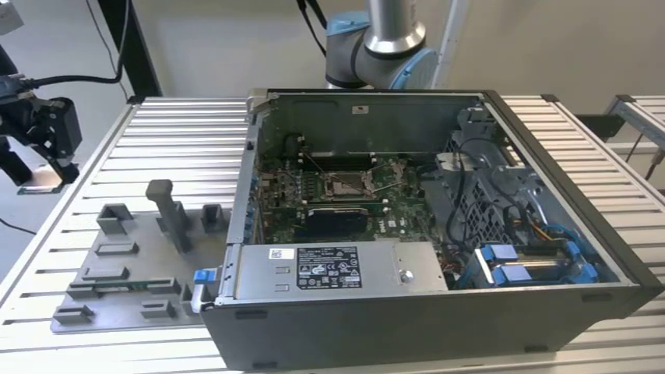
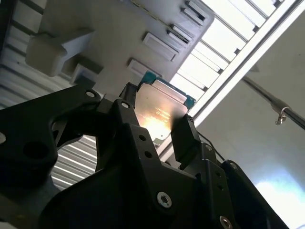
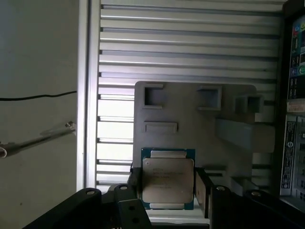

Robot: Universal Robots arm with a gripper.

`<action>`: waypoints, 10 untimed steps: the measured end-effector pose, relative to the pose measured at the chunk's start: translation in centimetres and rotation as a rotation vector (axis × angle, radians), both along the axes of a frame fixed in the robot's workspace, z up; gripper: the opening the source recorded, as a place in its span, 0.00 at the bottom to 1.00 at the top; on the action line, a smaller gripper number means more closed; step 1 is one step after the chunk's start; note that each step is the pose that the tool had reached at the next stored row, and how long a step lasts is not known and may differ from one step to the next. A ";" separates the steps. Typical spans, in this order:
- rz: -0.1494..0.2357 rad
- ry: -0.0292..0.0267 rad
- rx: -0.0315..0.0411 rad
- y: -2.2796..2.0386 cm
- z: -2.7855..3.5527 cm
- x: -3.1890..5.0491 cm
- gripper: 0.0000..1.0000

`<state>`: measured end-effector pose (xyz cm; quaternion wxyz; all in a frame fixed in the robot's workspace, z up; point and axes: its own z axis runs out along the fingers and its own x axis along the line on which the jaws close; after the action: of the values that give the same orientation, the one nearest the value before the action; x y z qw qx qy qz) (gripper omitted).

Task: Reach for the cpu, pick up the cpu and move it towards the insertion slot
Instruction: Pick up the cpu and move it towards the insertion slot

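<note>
Now, gripper (image 1: 47, 167): at the exterior view's far left, out past the table edge. The fingers are closed on the cpu and hold nothing else.
Cpu (image 3: 167, 179): pinched by two opposite side edges between the fingers (image 3: 201, 188), as both wrist views show. The silver lid faces the first wrist camera, with a thin green rim around it. It sits square in the grip and I see no contact with anything below.
Tray (image 1: 114, 269): grey fixture with raised blocks, lying on the slatted table (image 1: 187, 132) just beside the case. The cpu is not seated in it.
Case (image 1: 416, 319): open, with the board exposed.
Slot (image 1: 346, 185): silver frame with a dark centre, mid-board inside the case. It is well apart from the cpu, toward the exterior view's right.
Handling (judged): light, thin and stiff, so it won't flex. The smooth metal lid is likely slippery. The underside contacts are probably delicate, and a drop or a tilted entry could damage them.
Hold (judged): the side edges, as now, are the right place. Keep pressure modest and stay off both faces.
</note>
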<state>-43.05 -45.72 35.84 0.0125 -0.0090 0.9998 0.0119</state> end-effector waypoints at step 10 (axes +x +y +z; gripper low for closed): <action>0.000 -0.0020 0.0066 0.00 1.80 0.00 0.00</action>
<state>-43.05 -45.72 37.64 0.0136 -0.0090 0.9998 0.0152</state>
